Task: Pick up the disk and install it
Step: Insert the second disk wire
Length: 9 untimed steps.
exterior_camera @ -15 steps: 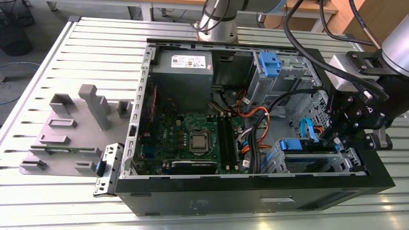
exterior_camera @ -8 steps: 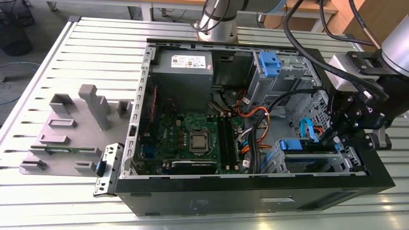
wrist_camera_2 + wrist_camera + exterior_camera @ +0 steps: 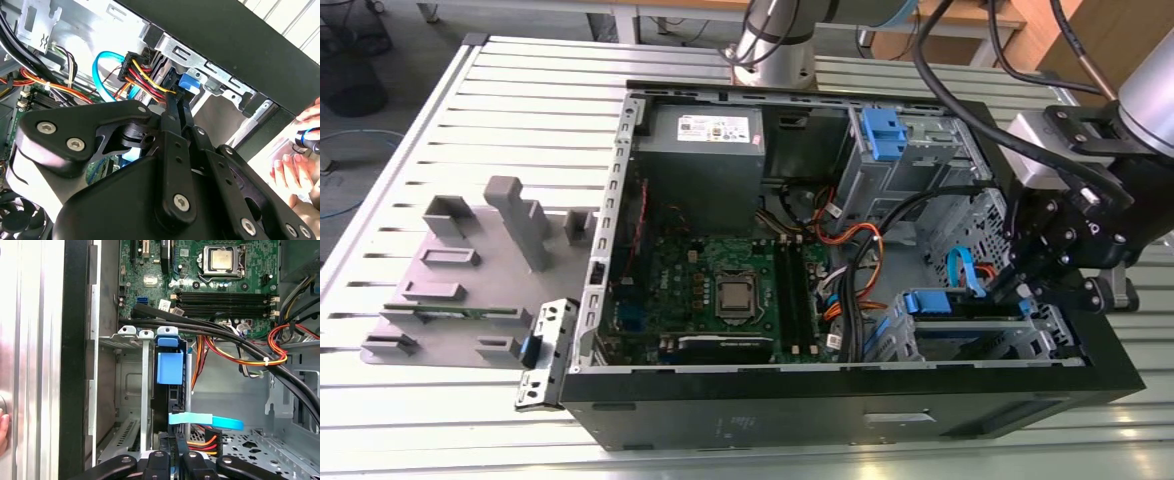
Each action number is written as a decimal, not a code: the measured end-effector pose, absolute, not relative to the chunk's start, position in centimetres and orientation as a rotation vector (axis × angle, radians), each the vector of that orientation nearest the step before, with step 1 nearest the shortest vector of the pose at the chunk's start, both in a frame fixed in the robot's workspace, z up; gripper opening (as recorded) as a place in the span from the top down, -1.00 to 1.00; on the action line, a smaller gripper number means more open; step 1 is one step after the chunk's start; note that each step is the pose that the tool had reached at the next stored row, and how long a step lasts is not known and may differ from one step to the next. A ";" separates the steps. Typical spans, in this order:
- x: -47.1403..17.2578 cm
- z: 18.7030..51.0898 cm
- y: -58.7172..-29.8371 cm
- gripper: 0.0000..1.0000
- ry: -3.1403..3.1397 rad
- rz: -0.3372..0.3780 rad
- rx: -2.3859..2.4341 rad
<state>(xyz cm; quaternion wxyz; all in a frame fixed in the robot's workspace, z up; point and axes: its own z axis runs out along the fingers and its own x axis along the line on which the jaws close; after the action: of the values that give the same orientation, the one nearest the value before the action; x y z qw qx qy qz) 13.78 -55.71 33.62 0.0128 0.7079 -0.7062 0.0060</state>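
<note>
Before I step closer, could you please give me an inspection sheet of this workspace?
Surface: slatted metal table carrying an open computer case.
Job's things: disk stands edge-on in the low drive cage, its blue carrier end showing.
Clutter: grey holder plate beside the case, on the exterior view's left.
Pincer: the pincer is inside the case, at the disk's cable end.
Cables: light blue data cable and coloured power wires run close to the disk; thick black cables cross above.
Surroundings: a person's hand just outside the case wall.

No print can be read on any part here.
</note>
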 end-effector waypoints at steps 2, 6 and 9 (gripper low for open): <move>13.8 33.9 -55.7 0.67 -2.200 0.019 2.206; 13.8 34.0 -55.7 0.67 -2.200 0.019 2.206; 13.8 34.0 -55.7 0.67 -2.200 0.020 2.205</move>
<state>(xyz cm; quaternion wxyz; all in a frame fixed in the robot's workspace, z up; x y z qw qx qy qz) 13.78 -55.71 34.03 0.0132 0.7079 -0.7062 0.0065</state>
